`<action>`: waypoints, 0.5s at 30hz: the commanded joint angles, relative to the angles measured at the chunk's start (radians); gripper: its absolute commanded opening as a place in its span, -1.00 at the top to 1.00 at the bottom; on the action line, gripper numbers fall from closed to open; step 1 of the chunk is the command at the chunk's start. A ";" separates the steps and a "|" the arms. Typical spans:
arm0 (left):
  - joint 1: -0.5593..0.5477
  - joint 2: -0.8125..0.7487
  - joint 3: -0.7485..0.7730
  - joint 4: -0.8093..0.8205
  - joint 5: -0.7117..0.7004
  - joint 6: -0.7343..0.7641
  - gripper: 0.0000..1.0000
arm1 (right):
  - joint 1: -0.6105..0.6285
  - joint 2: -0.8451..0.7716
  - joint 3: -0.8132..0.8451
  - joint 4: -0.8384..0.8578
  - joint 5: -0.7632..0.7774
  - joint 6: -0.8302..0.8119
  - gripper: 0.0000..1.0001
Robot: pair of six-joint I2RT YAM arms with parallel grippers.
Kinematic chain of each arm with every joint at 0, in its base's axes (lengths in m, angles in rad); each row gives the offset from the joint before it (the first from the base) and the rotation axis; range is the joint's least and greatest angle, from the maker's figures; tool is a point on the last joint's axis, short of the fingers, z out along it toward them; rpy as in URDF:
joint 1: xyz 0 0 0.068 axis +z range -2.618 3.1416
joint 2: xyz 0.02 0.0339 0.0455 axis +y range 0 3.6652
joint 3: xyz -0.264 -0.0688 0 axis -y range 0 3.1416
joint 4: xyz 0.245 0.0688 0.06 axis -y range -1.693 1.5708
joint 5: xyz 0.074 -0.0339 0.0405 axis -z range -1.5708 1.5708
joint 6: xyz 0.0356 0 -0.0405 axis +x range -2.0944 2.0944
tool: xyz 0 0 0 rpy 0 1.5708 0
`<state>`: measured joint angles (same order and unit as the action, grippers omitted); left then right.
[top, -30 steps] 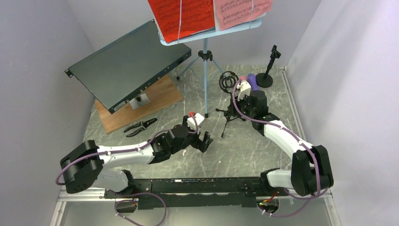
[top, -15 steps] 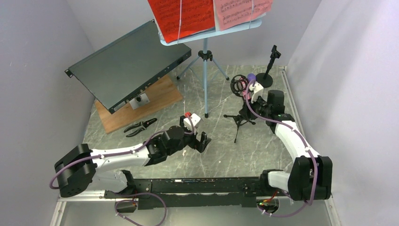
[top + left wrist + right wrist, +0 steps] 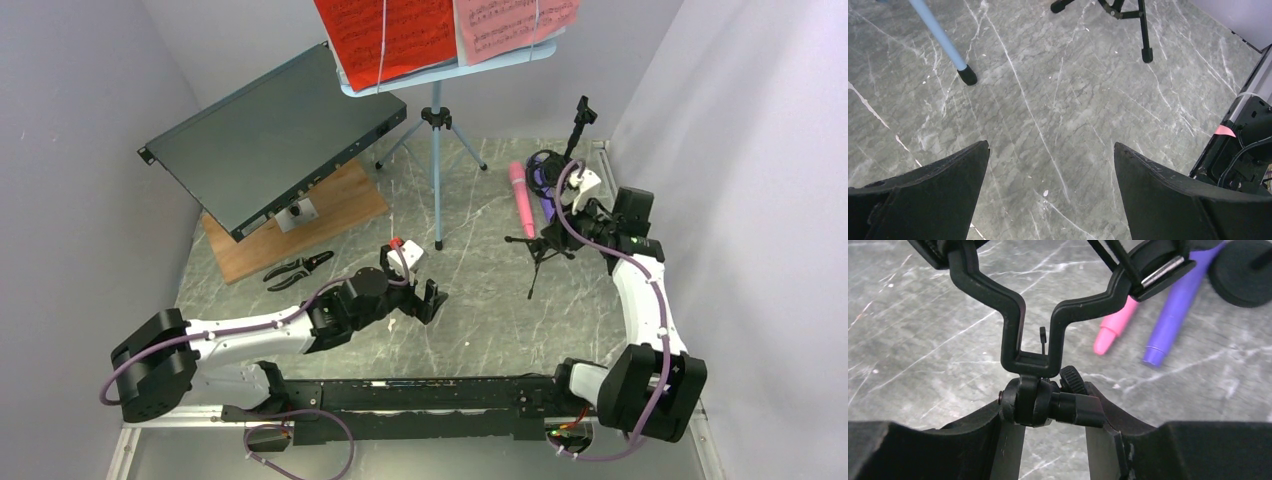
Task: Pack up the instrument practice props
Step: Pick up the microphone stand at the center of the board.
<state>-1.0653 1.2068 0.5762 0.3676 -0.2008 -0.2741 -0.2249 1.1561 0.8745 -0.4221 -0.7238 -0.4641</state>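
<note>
R gripper (image 3: 1048, 410) clamps black mic support (image 3: 540, 246) at its swivel joint, 3 o'clock on the table (image 3: 470, 330) — pink mic (image 3: 520, 192) and purple mic (image 3: 1173, 315) near it at 12 o'clock. L gripper (image 3: 1050, 147) hangs wide apart, empty, nr centre.

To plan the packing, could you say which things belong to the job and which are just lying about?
Job: blue music rack, red page, pink page, pink microphone, purple microphone, tripod mic support, round-base mic support.
Lying about: dark metal box, pliers, wooden board.

table (image 3: 500, 315): grey marble | on it: pink microphone (image 3: 521, 196), pliers (image 3: 297, 270), wooden board (image 3: 330, 212)
</note>
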 commanded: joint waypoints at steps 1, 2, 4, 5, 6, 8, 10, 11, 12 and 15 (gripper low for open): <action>0.002 -0.040 -0.007 -0.001 -0.001 0.017 -0.99 | -0.067 -0.023 0.085 0.076 0.010 0.012 1.00; 0.002 -0.045 -0.008 -0.004 -0.002 0.019 -0.99 | -0.087 -0.015 0.093 0.091 0.020 0.021 1.00; 0.002 -0.056 -0.014 -0.007 -0.004 0.017 -0.99 | -0.145 0.004 0.114 0.133 0.037 0.049 1.00; 0.002 -0.062 -0.019 -0.006 -0.007 0.017 -0.99 | -0.173 0.016 0.124 0.159 0.048 0.072 1.00; 0.002 -0.067 -0.024 -0.006 -0.010 0.015 -0.99 | -0.200 0.029 0.132 0.189 0.053 0.092 1.00; 0.002 -0.075 -0.034 0.001 -0.013 0.009 -0.99 | -0.242 0.057 0.141 0.252 0.070 0.136 1.00; 0.002 -0.075 -0.041 0.010 -0.013 0.004 -0.99 | -0.260 0.083 0.147 0.301 0.100 0.158 1.00; 0.002 -0.074 -0.042 0.012 -0.012 0.003 -0.99 | -0.261 0.093 0.146 0.327 0.128 0.170 1.00; 0.002 -0.070 -0.042 0.012 -0.011 0.005 -0.99 | -0.262 0.102 0.139 0.360 0.151 0.184 1.00; 0.002 -0.060 -0.032 0.008 -0.006 0.009 -0.99 | -0.260 0.136 0.108 0.493 0.231 0.223 1.00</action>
<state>-1.0653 1.1526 0.5381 0.3492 -0.2043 -0.2726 -0.4896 1.2713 0.9672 -0.1993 -0.5819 -0.3248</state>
